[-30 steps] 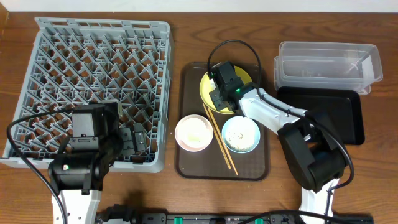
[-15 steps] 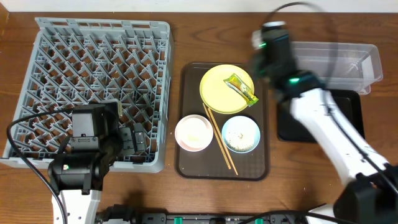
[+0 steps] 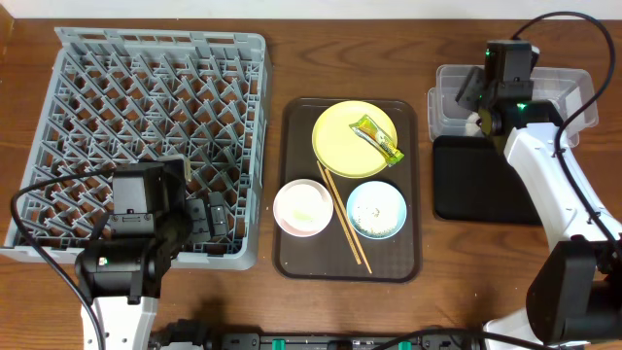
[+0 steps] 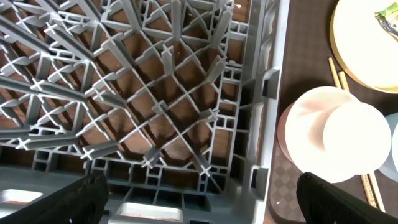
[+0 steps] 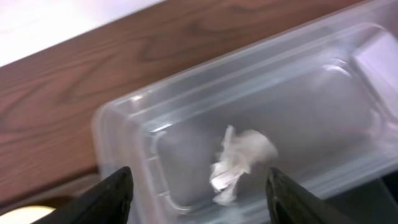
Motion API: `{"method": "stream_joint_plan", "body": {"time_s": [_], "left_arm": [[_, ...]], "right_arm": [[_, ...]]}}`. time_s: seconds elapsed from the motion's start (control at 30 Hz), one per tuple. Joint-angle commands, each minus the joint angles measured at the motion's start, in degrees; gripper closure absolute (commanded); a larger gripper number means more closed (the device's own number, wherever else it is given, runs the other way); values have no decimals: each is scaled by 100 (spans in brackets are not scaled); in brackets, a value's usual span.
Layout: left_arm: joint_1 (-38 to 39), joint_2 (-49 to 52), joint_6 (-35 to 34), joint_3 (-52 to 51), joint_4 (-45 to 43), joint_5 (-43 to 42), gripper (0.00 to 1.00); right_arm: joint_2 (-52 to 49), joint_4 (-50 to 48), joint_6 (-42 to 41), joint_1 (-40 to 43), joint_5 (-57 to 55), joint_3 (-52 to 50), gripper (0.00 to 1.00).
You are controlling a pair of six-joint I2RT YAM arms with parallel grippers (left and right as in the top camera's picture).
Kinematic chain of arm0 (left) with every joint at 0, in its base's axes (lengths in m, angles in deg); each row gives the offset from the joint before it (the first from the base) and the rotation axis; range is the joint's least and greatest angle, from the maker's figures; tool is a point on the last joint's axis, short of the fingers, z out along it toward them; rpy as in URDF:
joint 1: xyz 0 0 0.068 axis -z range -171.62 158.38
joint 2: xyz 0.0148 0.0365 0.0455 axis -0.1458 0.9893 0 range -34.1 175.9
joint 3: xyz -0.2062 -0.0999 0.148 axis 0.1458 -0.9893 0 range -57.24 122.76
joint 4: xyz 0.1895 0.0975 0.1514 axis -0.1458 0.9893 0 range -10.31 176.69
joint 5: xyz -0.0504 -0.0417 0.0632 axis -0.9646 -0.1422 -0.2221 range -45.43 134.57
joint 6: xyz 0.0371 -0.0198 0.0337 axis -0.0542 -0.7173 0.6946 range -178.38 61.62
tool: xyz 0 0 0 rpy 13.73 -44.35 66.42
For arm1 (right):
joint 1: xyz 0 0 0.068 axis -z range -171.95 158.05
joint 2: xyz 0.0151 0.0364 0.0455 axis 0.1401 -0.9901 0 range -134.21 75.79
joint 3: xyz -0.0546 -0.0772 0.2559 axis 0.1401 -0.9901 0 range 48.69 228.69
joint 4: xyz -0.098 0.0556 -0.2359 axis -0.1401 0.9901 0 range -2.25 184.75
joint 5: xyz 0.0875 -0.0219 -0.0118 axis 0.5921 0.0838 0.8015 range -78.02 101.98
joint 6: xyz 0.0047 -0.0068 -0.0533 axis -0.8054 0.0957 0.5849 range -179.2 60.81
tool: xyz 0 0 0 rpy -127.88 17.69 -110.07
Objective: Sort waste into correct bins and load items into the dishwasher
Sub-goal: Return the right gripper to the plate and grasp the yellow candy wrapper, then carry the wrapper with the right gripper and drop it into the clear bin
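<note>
Showing inside the clear tub (image 5: pixel 323 106), the crumpled paper scrap (image 5: pixel 241 163) is appearing approx. centred between the fingers of the right tool (image 5: pixel 199 177). Whether it is touching the tub floor cannot be told. The right tool is hovering above the tub w/ jaws spread wide, gripping nothing. The scrap is reading as very light, soft and springy, so no further grip looks needed if this is its correct bin.

Next waste item, by judgement, is the green-and-yellow wrapper (image 3: pixel 378 139), lying diagonally on the yellow plate (image 3: pixel 335 146). The wrapper is looking thin, light, crinkly and prob. slick, so it is likely to skate across the plate under a side push. Rec.: approach from above, set jaws across the narrow width near mid-length, pinch lightly.

The plate is sitting at the far end of the brown tray (image 3: pixel 292 258). The pinkish-white bowl (image 3: pixel 303 208) and light blue bowl (image 3: pixel 376 210) are sitting nearer the robot, w/ the chopsticks (image 3: pixel 344 219) running between them. White grains are showing in the blue bowl. The black tray (image 3: pixel 466 194) is lying just beside the tub, on the robot's side. The dish rack (image 3: pixel 146 97) is occupying the left of the tabletop (image 3: pixel 292 58). The left tool (image 4: pixel 202 186) is hanging over the rack's near corner, jaws wide apart, holding nothing.
</note>
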Motion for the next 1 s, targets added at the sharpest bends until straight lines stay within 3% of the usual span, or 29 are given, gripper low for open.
{"method": "stream_joint_plan", "body": {"time_s": [0.0, 0.13, 0.3, 0.53, 0.83, 0.87, 0.97], "left_arm": [[-24, -4, -31, 122, 2, 48, 2], [-24, -4, -31, 120, 0, 48, 2], [-24, -4, -31, 120, 0, 48, 2], [-24, -4, -31, 120, 2, 48, 2], [-24, -4, -31, 120, 2, 48, 2], [-24, -4, -31, 120, 2, 48, 2], [-24, -4, -31, 120, 2, 48, 2]], "right_arm": [[184, -68, 542, -79, 1069, 2, 30], [151, -20, 1504, -505, 2588, 0, 28], [-92, 232, 2524, -1235, 2538, -4, 26], [-776, 260, 2605, -1838, 1781, -4, 23], [-1698, 168, 2605, -1928, 1429, -4, 24], [-1755, 168, 2605, -1926, 1429, -4, 26], [-1808, 175, 2605, -1928, 1432, -4, 46]]}}
